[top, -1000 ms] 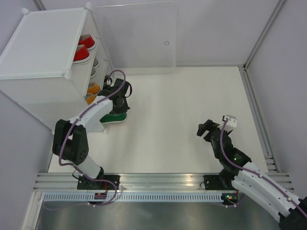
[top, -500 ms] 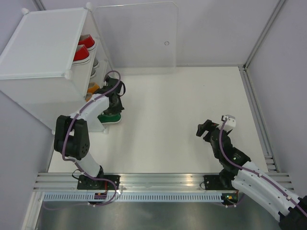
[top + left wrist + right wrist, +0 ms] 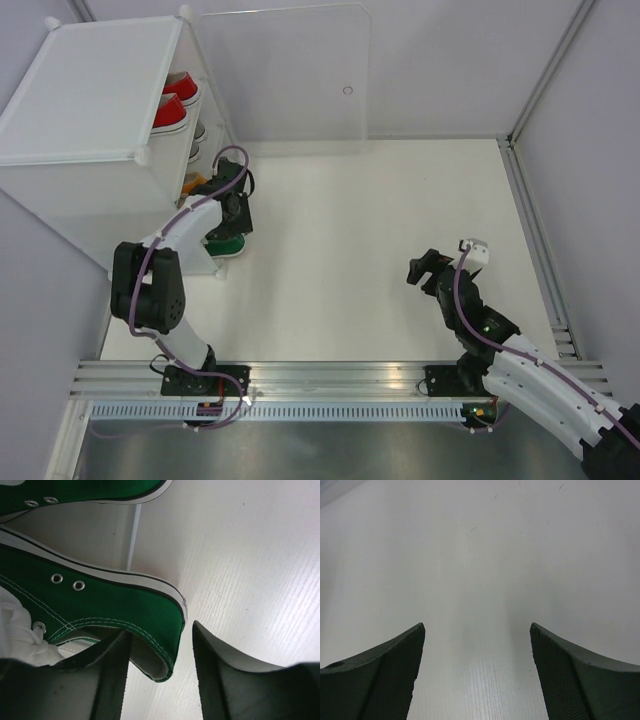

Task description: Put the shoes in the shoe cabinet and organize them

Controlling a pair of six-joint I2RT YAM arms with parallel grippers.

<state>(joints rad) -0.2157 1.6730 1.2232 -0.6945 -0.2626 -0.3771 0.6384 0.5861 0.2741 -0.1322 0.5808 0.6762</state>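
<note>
left gripper [image 3: 161,629]: jaws apart, straddling the heel rim of a green shoe [image 3: 100,605]. one finger [image 3: 112,675] sits at the collar opening. the other stands clear of the heel, with a sliver of table showing between. not clamped.
right gripper [image 3: 477,627]: jaws wide apart over bare table [image 3: 485,555], holding nothing, well apart from the cabinet.

location: the green shoe is at the foot of the shoe cabinet [image 3: 90,90], at its open front, heel pointing out toward the arm. the top view does not show whether the toe is past the bottom edge. a second green shoe [image 3: 75,491] lies just beside it. red shoes [image 3: 172,108] sit on an upper shelf, an orange shoe [image 3: 192,186] lower down.

risks (judgement):
- withdrawing with the inner finger in the collar could hook the rim and drag the shoe back out.
- pushing further by the heel alone could yaw the shoe into its mate or catch the toe on the cabinet's lower edge.
- the wrist sits close to the shelf fronts, so a lift could knock the orange shoe.

room: cabinet wall and shelf edges close on the left arm's far side. the clear door panel [image 3: 285,70] is swung open behind. wide bare table lies toward the right arm, so the free exit is back and toward the centre.
</note>
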